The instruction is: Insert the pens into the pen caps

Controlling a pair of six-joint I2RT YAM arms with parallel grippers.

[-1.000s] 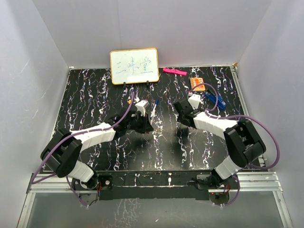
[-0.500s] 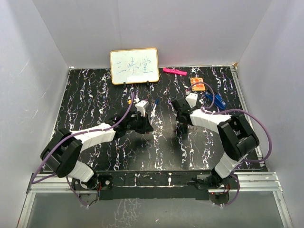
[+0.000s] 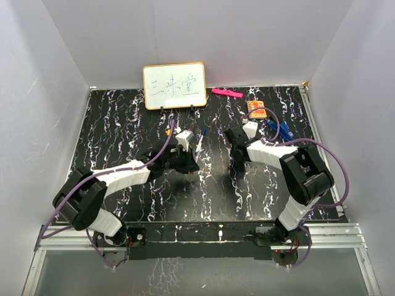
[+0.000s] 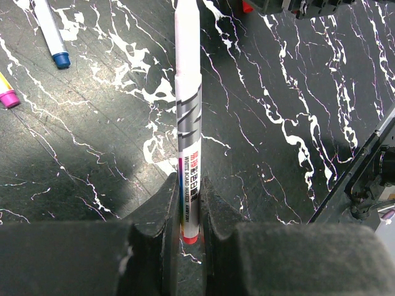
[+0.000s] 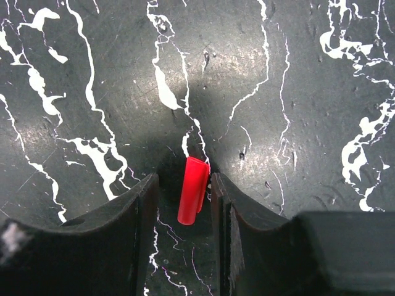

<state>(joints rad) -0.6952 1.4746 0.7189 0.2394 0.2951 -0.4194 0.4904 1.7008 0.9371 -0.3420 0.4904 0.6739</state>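
From above, we see both arms reaching out on the near side of the whiteboard (image 3: 174,86). The left gripper (image 3: 188,161) sits in front of its right half, and the right gripper (image 3: 238,163) is further to the right of it. The held pen and the red cap are hard to make out here.

On the left wrist, the jaws are clamped on a pen (image 4: 187,111). Its white barrel, with grey chevrons and small print, sticks out ahead, and a red end shows between the fingers.

On the right wrist, the red cap (image 5: 193,190) lies on the table (image 5: 296,92) between the jaws, which stand apart. One finger is against it or nearly so, and the other leaves a gap. It is a short glossy tube, slightly tilted.

We judge the step in hand to be grasping this cap for the held pen. Next, the jaws need to close squarely on it and lift. Then the cap's mouth must line up with the pen's tip. We cannot tell which end of the cap is open.
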